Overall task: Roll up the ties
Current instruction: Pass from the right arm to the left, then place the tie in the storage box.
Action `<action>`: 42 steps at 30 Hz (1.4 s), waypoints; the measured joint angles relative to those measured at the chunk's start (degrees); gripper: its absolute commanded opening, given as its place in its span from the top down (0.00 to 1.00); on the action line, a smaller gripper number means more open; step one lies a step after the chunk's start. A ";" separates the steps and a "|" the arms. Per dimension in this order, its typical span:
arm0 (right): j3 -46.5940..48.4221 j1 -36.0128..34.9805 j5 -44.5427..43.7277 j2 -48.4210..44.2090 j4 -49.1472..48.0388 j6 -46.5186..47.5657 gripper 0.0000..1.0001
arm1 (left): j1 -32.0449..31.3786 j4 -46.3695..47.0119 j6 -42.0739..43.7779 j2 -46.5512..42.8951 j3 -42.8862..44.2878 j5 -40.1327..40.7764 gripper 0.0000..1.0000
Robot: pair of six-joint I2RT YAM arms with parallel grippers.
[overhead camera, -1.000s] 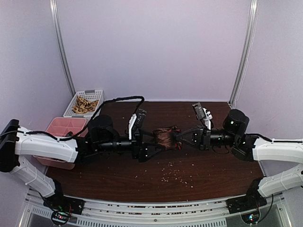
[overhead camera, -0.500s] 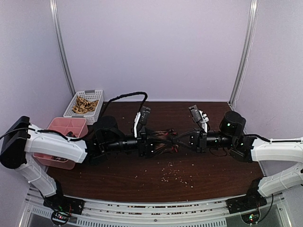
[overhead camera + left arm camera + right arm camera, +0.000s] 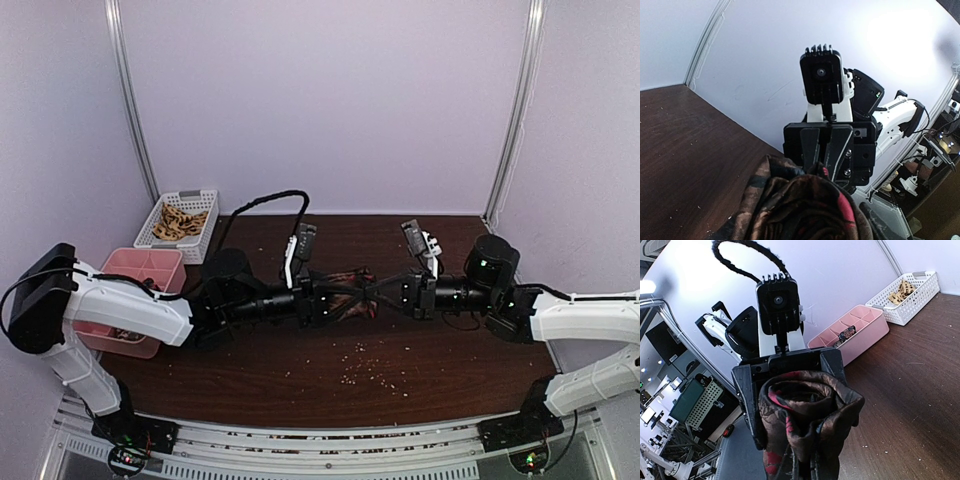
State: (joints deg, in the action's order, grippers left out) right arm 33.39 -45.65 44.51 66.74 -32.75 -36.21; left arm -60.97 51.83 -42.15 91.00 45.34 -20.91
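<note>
1. Dark wood table (image 3: 450,345) with pale lilac walls on three sides. Crumbs (image 3: 365,372) are scattered front-centre.
2. Back-left corner: white basket (image 3: 180,196) holding tan ties (image 3: 180,222), pink tray (image 3: 125,262) just in front. Bare wood right of and behind the grippers.
3. Rolled dark brown tie (image 3: 352,287) sits mid-table between left gripper (image 3: 335,300) and right gripper (image 3: 388,292), nose to nose.
4. Right gripper fingers (image 3: 813,142) are pinched together on the tie's edge. Left gripper's fingers are open around the roll, can't tell if they're moving.

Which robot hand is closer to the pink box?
Left. The left gripper sits on the tie's left side, the side toward the pink box. The right gripper is past the tie, farther right.
</note>
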 measured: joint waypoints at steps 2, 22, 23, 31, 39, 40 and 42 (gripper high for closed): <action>0.00 0.04 -0.17 0.00 -0.02 -0.15 1.00 | 0.02 0.81 -0.31 0.42 0.00 0.28 0.51; -0.13 0.31 -0.79 0.46 -0.50 -1.22 0.47 | -0.15 -6.23 4.83 -3.74 -0.57 1.09 1.00; -0.15 0.35 -0.81 0.55 -0.63 -1.51 0.39 | -0.13 -7.17 5.16 -4.13 -0.59 0.96 1.00; -0.26 2.75 -0.83 0.59 -0.46 -1.86 0.00 | 3.89 -28.30 10.67 -11.67 -0.85 1.70 1.00; 0.13 4.61 0.55 3.82 0.63 -1.66 0.01 | 17.62 -67.06 19.17 -21.09 9.09 5.46 1.00; 0.37 4.66 0.87 4.74 1.09 -1.60 0.00 | 20.41 -72.24 20.15 -21.70 11.58 5.86 1.00; 1.11 4.66 1.53 6.49 2.03 -1.49 0.00 | 26.18 -80.78 21.86 -22.47 15.74 6.71 1.00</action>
State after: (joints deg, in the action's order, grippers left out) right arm 34.50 -40.99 46.04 73.23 -30.72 -37.69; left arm -34.79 -28.95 -20.29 68.53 61.08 -14.20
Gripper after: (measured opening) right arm 0.995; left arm 0.385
